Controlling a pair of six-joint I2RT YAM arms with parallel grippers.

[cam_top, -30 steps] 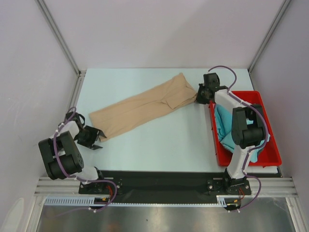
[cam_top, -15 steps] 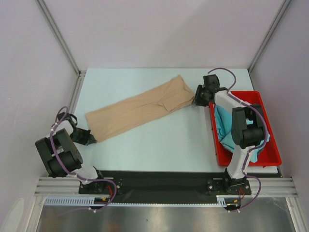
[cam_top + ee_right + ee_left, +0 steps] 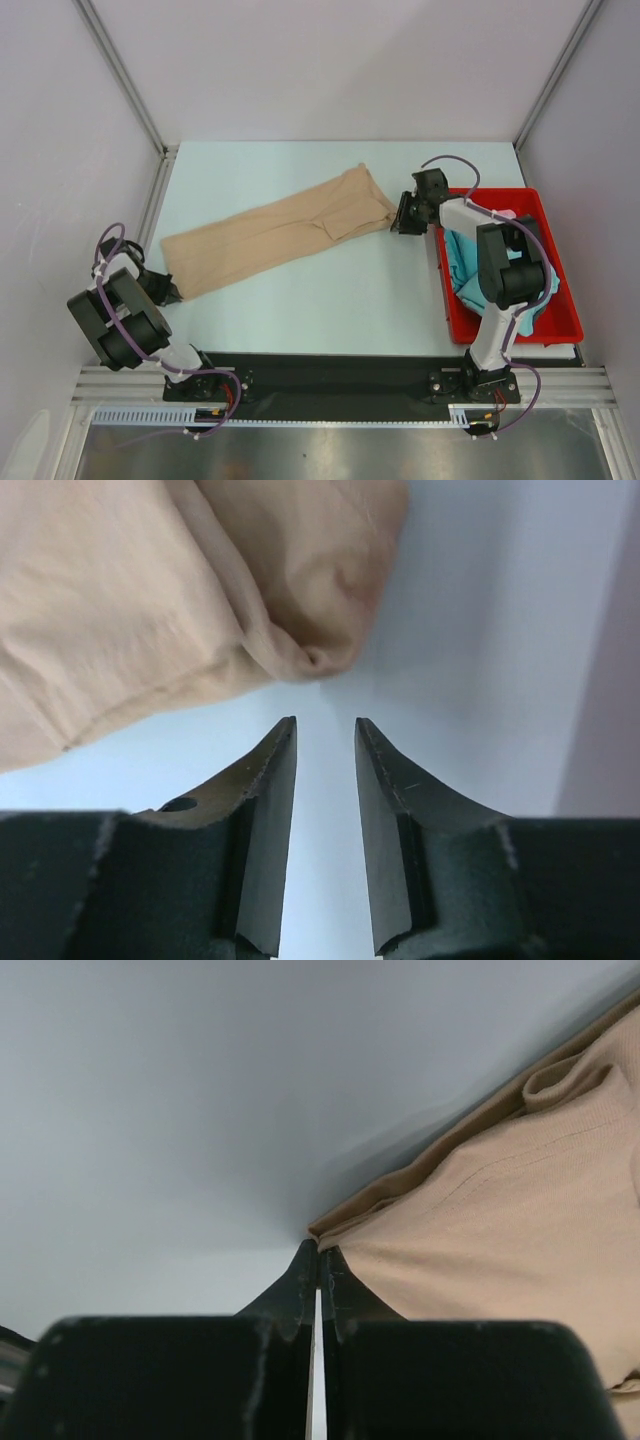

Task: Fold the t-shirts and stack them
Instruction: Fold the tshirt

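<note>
Now left fingers seemingly pinch the tan t-shirt, dragged leftward; right fingers parted, empty.

The left arm is folded low and close to its base, elbow out to the left. The left gripper has its fingers pressed together, pinching a corner of the tan t-shirt. The right arm reaches forward with its wrist turned left. The right gripper holds its fingers slightly apart, just short of the cloth.

text: none legible | labels, brands: none legible | numbers, signs: none legible | views checked: top external, left wrist, right wrist
</note>
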